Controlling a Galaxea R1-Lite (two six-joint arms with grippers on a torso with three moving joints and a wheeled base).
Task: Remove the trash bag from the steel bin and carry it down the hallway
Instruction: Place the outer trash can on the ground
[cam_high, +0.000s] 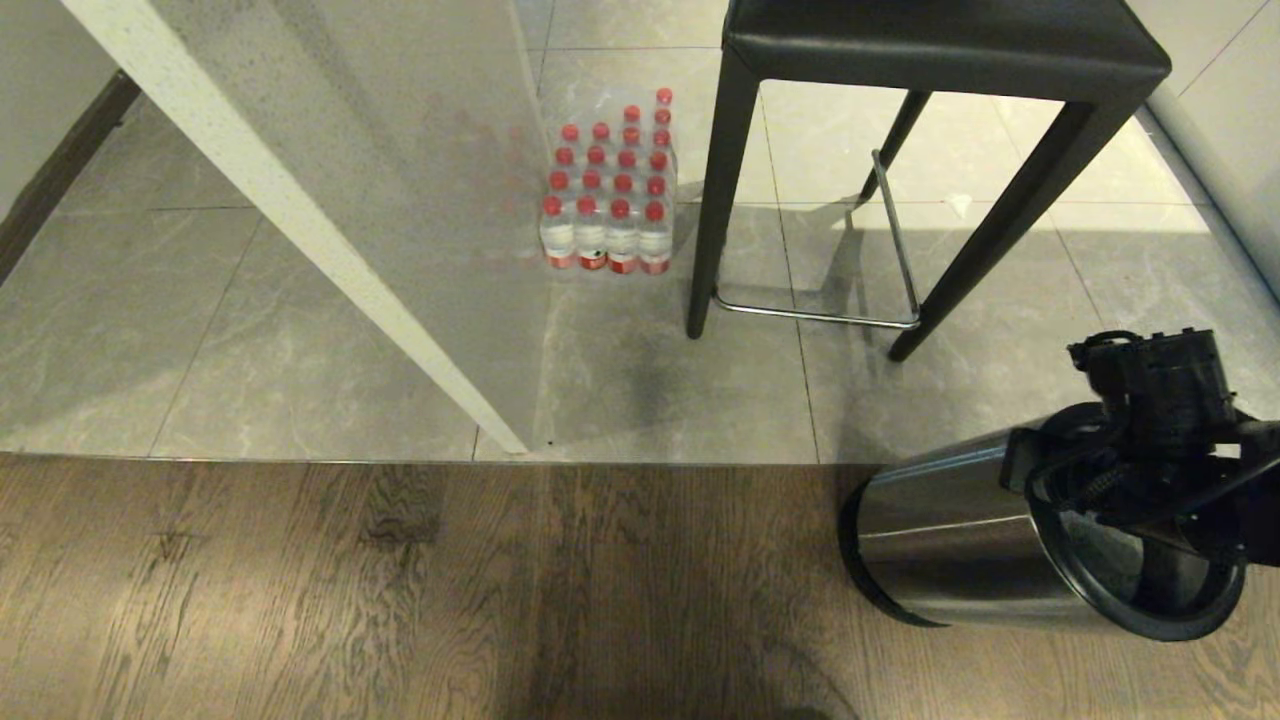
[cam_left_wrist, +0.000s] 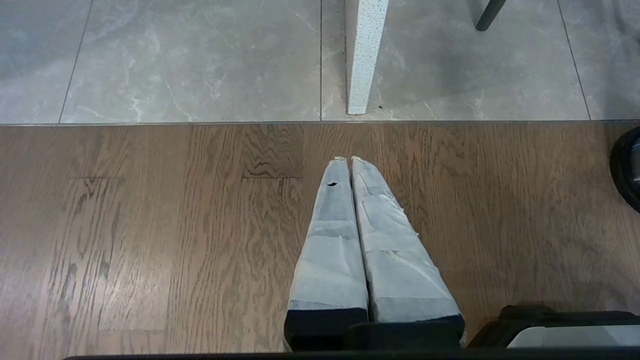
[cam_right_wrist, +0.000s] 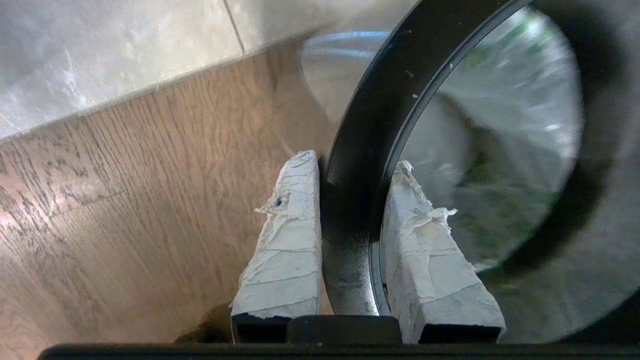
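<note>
The steel bin (cam_high: 950, 540) stands upright on the dark wood floor at the right, base down and black rim ring (cam_high: 1130, 620) up. My right gripper (cam_right_wrist: 356, 159) is shut on that rim (cam_right_wrist: 380, 100), one taped finger outside the steel wall (cam_right_wrist: 325, 85) and one inside the mouth. The trash bag (cam_right_wrist: 500, 125) shows inside the bin as blurred white plastic with green print. My left gripper (cam_left_wrist: 348, 159) is shut and empty, parked over bare wood planks. The hallway's grey marble-look tiles (cam_high: 200, 330) begin just past the wood.
A black stool (cam_high: 940, 45) with a chrome foot rail stands on the tiles behind the bin. A pack of red-capped water bottles (cam_high: 610, 190) sits beside it. A white slanted panel (cam_high: 300, 200) comes down to the tile edge at centre left.
</note>
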